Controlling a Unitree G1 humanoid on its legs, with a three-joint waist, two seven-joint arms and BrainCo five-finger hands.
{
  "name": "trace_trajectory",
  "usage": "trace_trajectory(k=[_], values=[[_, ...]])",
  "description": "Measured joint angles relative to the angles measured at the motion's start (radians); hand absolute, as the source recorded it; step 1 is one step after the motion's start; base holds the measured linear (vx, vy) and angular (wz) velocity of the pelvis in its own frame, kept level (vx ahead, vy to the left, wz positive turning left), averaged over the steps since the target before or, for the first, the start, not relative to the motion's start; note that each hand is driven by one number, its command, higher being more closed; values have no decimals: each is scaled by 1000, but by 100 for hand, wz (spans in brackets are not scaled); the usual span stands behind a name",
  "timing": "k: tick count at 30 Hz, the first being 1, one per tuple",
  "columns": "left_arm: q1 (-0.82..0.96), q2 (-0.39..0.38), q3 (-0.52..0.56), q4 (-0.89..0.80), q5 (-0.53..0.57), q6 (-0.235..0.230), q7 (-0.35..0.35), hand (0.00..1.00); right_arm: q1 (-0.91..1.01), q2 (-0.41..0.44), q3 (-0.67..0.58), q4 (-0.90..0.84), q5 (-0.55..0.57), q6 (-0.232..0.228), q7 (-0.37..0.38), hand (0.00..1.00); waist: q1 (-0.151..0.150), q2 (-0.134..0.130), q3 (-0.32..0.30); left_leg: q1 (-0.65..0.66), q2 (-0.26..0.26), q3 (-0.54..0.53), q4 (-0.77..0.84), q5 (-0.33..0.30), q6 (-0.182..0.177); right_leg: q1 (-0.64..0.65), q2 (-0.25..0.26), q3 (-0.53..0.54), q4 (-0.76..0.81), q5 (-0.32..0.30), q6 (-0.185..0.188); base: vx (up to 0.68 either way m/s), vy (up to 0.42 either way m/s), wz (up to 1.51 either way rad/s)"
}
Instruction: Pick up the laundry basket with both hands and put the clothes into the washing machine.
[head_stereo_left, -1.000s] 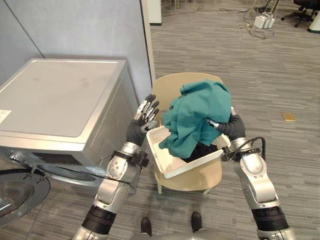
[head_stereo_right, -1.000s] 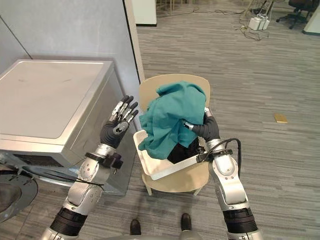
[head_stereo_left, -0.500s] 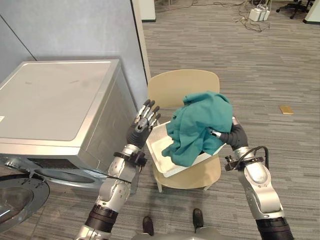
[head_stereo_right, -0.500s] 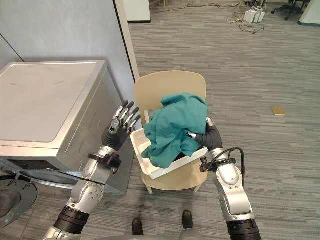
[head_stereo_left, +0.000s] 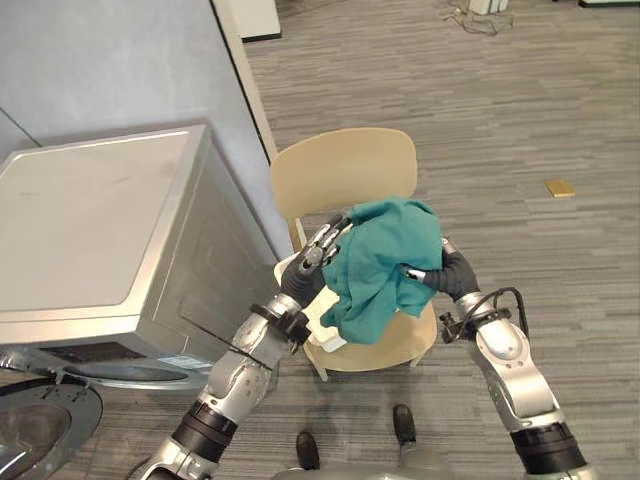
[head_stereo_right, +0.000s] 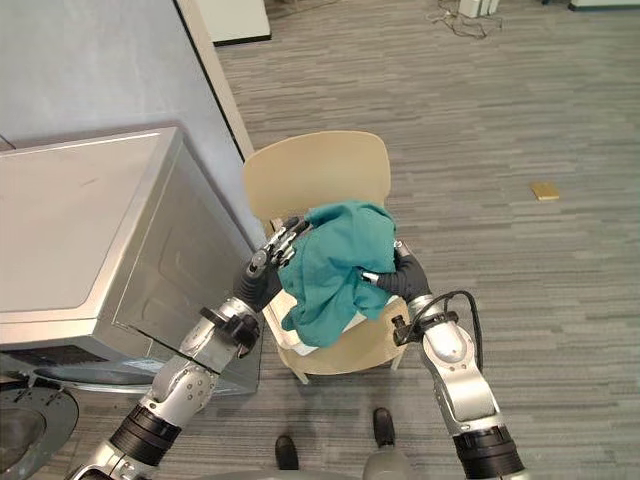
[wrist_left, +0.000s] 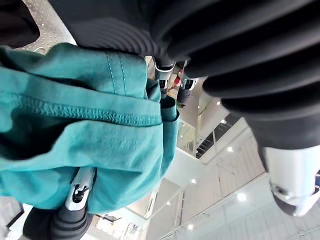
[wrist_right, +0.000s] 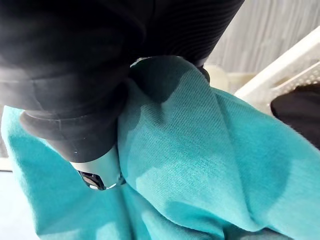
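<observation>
Basket (head_stereo_left: 328, 338) w/ teal cloth (head_stereo_left: 385, 255) on chair (head_stereo_left: 345, 175); L hand (head_stereo_left: 305, 276) held flat-fingered at its left; R hand (head_stereo_left: 450, 278) at right, gripping the cloth.

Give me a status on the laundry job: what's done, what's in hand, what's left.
Done: the left hand is open beside the teal cloth above the white plastic laundry basket, the right hand grips the cloth. In hand: the teal cloth, held in the right hand above the basket on the beige chair. Left: carrying it to the silver washing machine and loading the cloth.
</observation>
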Motion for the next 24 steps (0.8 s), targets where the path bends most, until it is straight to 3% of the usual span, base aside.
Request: trace_trajectory(k=[6, 17, 24], values=[[-19, 0, -9, -2, 3, 0, 0, 0, -61, -1, 25, 37, -14, 2, -4, 100, -1, 10, 3, -11, 3, 24, 0, 0, -1, -27, 5, 25, 0, 11, -2, -1, -4, -14], [-21, 61, -45, -5, 3, 1, -2, 0, -76, -4, 51, 67, -12, 2, -1, 100, 0, 1, 9, -4, 12, 23, 0, -1, -1, -20, 1, 28, 0, 20, -11, 0, 0, 0], [-27, 131, -51, -42, 198, -18, -28, 0, -88, -8, 44, 82, 6, 2, 1, 100, 2, -13, 22, 4, 15, 21, -1, -4, -6, -9, 2, 24, -3, 17, -8, 0, 0, 0]])
